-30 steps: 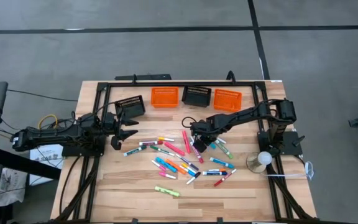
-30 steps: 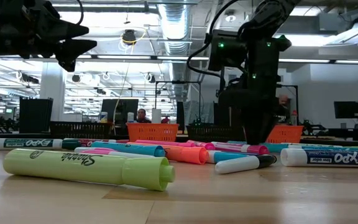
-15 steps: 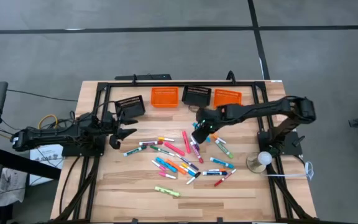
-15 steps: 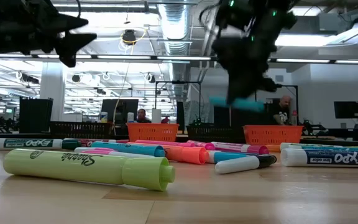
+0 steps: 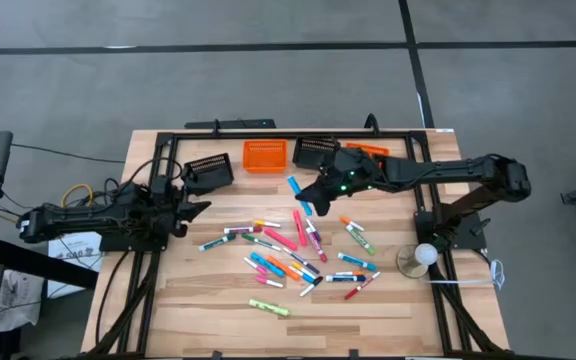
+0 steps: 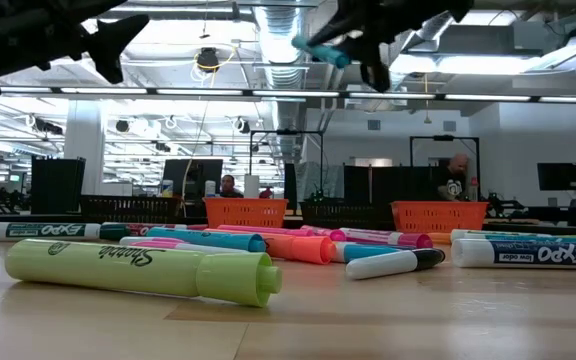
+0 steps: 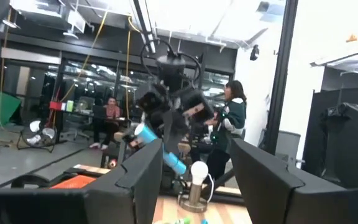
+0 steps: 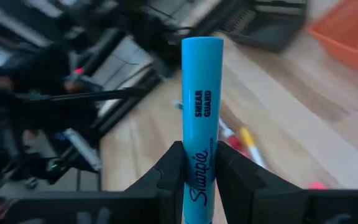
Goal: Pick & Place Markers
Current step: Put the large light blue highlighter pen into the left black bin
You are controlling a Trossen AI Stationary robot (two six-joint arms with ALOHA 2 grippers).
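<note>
- The right hand [image 5: 305,199] is clamped on a light-blue capped Sharpie marker [image 5: 295,188], its two dark fingers [image 8: 174,167] pinching the barrel near its middle, so the pen sticks out on both sides of the fingers.
- In the high view that held marker hangs above the bench, just in front of the black slatted basket [image 5: 316,151] in the far row, with its long axis running roughly from the hand toward the gap between that basket and the orange slatted basket [image 5: 265,155] beside it.
- The low view shows the pen well clear of the wooden bench [image 5: 388,300], lifted high and tilted.
- My judgement: the coming move turns on swinging the marker over a basket rim. The black basket is the nearest, lying just beyond the right hand, and the pen needs to line up with the basket before the hand lets go.
- The left hand [image 5: 190,207] hovers on the other side of the black basket, nearer a second black basket [image 5: 210,171], its fingers partly open and holding nothing.
- The remaining scattered markers [image 5: 293,262] lie flat on the bench in front of the baskets, nearer the right arm than the left.
</note>
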